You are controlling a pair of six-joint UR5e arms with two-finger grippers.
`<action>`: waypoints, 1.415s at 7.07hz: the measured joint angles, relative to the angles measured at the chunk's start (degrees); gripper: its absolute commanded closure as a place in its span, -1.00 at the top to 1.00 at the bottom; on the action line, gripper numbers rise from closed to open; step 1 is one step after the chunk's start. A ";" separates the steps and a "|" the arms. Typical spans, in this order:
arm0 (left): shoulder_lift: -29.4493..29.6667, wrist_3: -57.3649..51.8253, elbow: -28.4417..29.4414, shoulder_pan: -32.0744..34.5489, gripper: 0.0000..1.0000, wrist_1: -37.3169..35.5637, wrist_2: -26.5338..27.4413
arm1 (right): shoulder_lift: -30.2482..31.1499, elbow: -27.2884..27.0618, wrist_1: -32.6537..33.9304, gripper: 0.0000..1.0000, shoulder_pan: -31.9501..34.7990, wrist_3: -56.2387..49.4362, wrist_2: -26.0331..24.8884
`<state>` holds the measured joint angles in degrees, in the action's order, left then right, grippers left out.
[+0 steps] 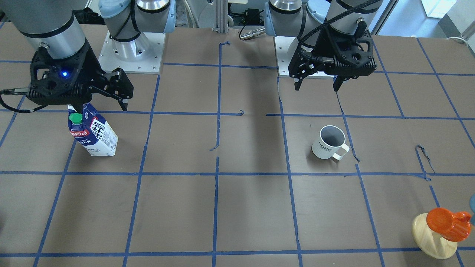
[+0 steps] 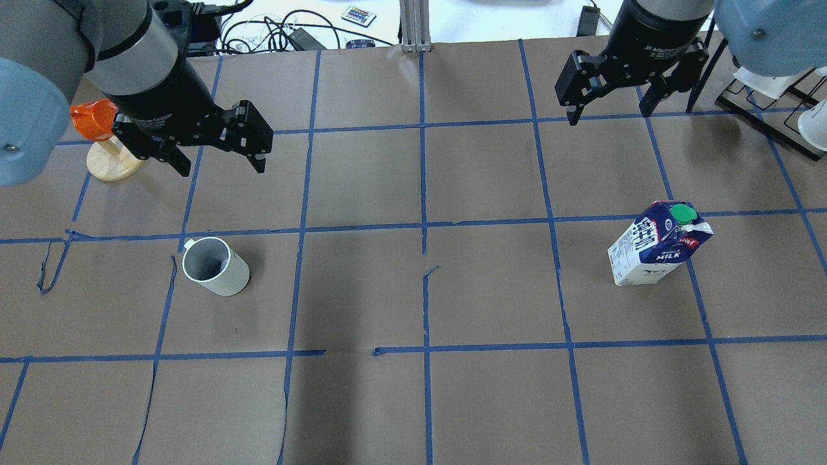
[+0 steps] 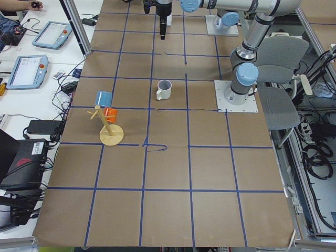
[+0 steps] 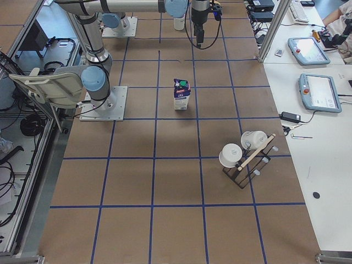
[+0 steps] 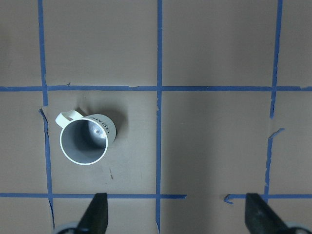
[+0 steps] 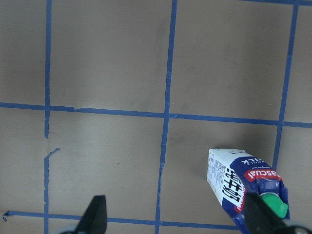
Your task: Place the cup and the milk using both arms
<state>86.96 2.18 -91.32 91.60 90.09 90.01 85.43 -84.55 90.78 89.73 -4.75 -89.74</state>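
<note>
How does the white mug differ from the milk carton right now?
The cup is round, white and open-topped; the milk is a boxy blue-and-white carton with a green cap. The cup sits on the robot's left side, the milk on its right. The milk looks taller than the cup. Both stand upright on the table, unheld.

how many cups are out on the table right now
5. The HOME cup stands alone on the robot's left side; an orange cup and a blue cup hang on the wooden stand; two white cups sit on the black rack. Others could be hidden.
</note>
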 measured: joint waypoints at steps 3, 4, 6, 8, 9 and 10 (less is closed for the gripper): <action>-0.06 -0.18 -0.05 -0.03 1.00 0.05 -0.07 | 0.00 0.00 -0.02 1.00 0.00 0.00 0.02; -0.08 -0.22 -0.08 -0.05 1.00 0.10 -0.06 | 0.00 0.00 0.00 1.00 0.00 0.00 0.06; -0.08 -0.29 -0.09 -0.18 1.00 0.15 -0.05 | -0.06 0.00 0.00 1.00 0.00 0.00 0.08; 0.01 -0.46 -0.09 -0.30 1.00 0.17 -0.09 | -0.09 0.00 0.01 1.00 0.00 0.00 0.09; 0.04 -0.61 -0.09 -0.33 1.00 0.18 -0.11 | -0.09 0.00 0.01 1.00 0.00 0.01 0.09; 0.05 -0.99 -0.09 -0.35 1.00 0.16 -0.15 | -0.09 0.00 0.01 1.00 0.00 0.04 0.09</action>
<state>87.01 1.19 -91.41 91.24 90.25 89.85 85.34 -84.55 90.79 89.74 -4.71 -89.65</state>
